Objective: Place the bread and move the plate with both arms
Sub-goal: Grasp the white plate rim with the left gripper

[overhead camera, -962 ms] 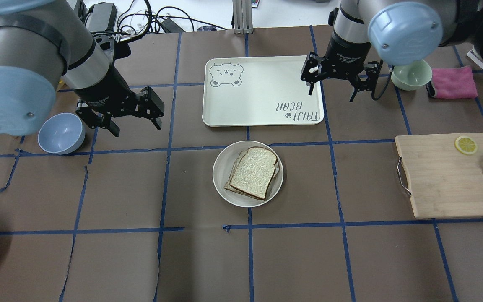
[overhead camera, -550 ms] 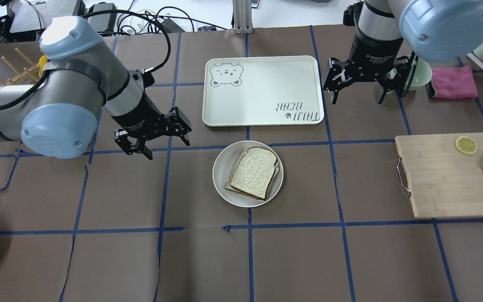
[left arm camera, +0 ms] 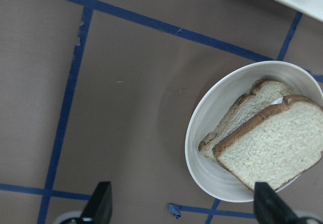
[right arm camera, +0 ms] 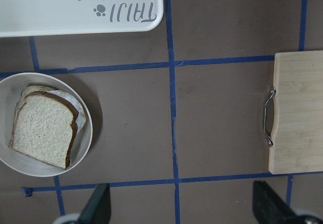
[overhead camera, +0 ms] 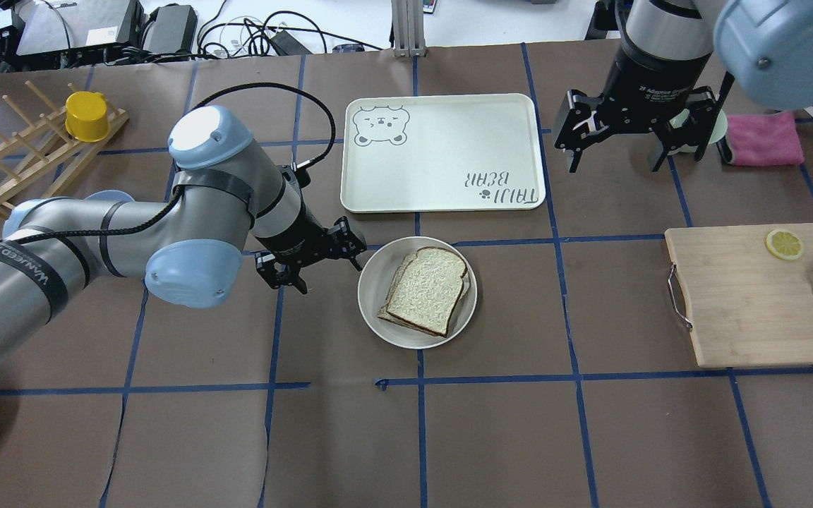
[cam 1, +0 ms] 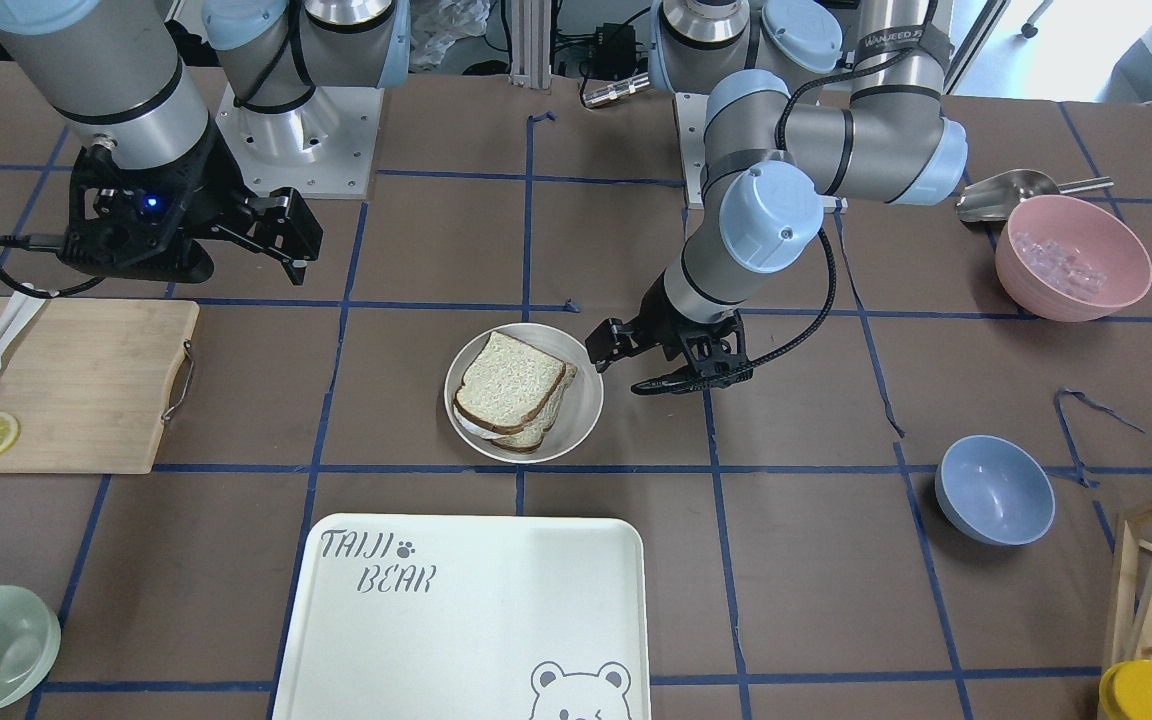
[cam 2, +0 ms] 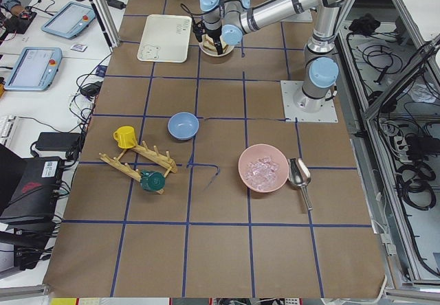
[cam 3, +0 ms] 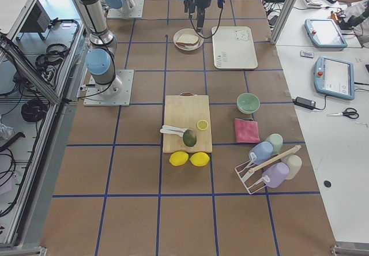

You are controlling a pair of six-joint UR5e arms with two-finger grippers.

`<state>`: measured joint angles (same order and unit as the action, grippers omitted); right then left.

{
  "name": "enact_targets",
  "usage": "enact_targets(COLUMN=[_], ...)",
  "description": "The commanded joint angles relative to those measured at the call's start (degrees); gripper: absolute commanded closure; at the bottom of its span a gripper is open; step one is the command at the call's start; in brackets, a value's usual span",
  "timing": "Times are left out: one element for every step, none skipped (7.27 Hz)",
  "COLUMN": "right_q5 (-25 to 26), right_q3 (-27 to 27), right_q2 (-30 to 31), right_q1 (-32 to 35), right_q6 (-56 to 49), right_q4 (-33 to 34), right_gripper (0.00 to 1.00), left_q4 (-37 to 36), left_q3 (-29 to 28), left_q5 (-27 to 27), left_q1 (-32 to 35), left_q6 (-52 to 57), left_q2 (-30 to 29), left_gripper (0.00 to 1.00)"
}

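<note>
**Bread laid on plate; left gripper set at the rim**

The left gripper (overhead camera: 329,276) is held low, just beside the left rim of the plate (overhead camera: 371,286). Its fingers are spread wide with nothing between them, apparently so that the rim can be taken from that side. The plate is found mid-table, just near of the tray (overhead camera: 442,152). The bread (overhead camera: 426,291) is seen lying on it, pale-faced and dark-crusted, stacked askew over a second slice (something white shows between them). Placement is judged done; the plate's move is not yet begun. The right gripper (overhead camera: 615,166) is held past the tray's right edge, well apart from the plate, fingers likewise spread and empty, presumably reserved for the opposite rim.
</note>
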<state>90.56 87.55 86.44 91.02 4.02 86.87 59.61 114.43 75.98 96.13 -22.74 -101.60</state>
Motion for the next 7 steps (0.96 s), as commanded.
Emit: enact_targets(right_q5=[0.1,-0.1,-0.1,-0.1,-0.4,-0.5,-0.5], right_q3=[0.2,0.2,0.2,0.3,0.3,0.2,0.1], right_q2=[0.2,0.4,0.4,0.1,-0.1,0.0,0.3], right_q1=[-0.1,-0.1,-0.1,-0.1,-0.1,-0.1,0.2], right_q6=[0.5,0.5,0.2,-0.1,-0.1,0.5,0.6], right_q4=[0.5,0.5,1.4,1.5,2.2,4.5,4.7], right_gripper=[0.0,0.0,0.0,0.0,0.0,0.0,0.0], left_q4=[-2.7,-4.6,-6.4,-6.9,-7.0,-7.0,-7.0], left_q3=[0.9,0.8,0.9,0.9,1.0,0.9,0.9], left_q5=[-0.3,0.0,0.1,0.2,0.3,0.3,0.2], left_q1=[0.8,3.0,3.5,3.5,3.5,3.5,3.5], left_q6=[-0.9,-1.6,-1.5,-1.3,-1.1,-1.3,-1.3], left_q2=[-4.1,-5.2,-6.7,-7.4,-7.4,-7.4,-7.4], left_gripper=[0.0,0.0,0.08,0.18,0.21,0.27,0.45])
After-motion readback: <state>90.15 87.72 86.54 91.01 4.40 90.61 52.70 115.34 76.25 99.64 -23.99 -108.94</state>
